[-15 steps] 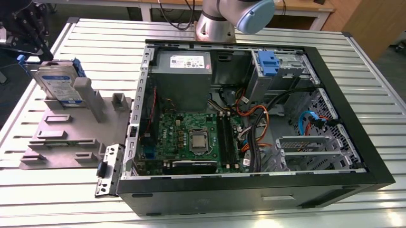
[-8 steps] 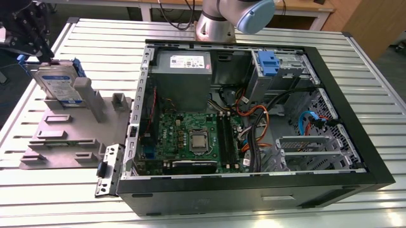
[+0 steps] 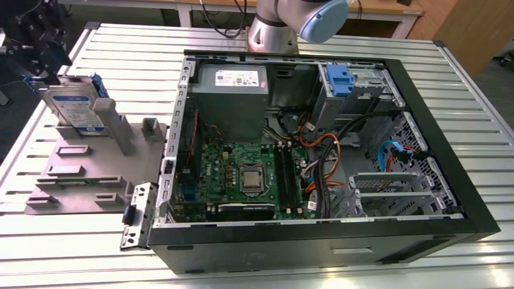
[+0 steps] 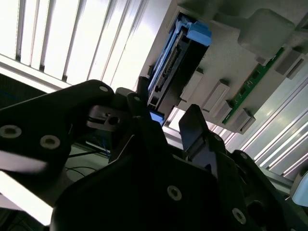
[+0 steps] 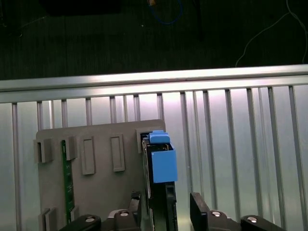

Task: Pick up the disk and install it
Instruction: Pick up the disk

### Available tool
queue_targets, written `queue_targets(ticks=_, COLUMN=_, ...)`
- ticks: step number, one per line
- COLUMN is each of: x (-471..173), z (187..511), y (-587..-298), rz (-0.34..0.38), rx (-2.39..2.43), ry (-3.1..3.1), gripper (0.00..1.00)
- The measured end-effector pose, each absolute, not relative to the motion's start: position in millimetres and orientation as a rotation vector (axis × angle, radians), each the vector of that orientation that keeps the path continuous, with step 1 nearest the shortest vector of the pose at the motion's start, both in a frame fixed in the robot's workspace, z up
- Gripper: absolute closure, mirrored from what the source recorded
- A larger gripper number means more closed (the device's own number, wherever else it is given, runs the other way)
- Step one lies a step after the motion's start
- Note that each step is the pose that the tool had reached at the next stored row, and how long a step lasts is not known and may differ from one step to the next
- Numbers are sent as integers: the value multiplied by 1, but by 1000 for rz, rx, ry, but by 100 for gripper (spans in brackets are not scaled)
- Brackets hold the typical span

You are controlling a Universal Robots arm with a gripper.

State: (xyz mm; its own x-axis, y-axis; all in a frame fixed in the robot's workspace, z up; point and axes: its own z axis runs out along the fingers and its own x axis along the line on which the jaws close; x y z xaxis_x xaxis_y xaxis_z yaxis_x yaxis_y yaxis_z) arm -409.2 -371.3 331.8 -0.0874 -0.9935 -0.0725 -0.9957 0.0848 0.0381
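Disk [image 3: 76, 111] stands on edge in a grey fixture [image 3: 88, 174] on the slatted table [image 3: 449, 90], at the exterior view's left of the open computer case [image 3: 449, 180]. The gripper [image 5: 166, 204] straddles it with its jaws spread; whether they touch it is hard to tell, and the gripper body is cut off.

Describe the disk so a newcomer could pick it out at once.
On the slatted metal table, at the exterior view's left of the open black computer case, lies a grey slotted plate. At its far corner the disk stands on edge, a flat silver-grey metal drive. Its white-and-blue label and blue side rails set it apart from the thin green circuit strip slotted nearby.
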Motion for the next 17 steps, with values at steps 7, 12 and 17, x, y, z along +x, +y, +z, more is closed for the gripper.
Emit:
queue_targets(ticks=7, x=-409, z=332, y=-371, rz=120, rx=-2103, ry=2293, gripper=35)
queue_targets(ticks=12, x=-409, z=331, y=-371, rz=120, rx=-2104, ry=2292, gripper=35)
queue_targets(ticks=17, x=-409, z=328, y=-371, rz=101, rx=-2130, ry=2286, gripper=35)
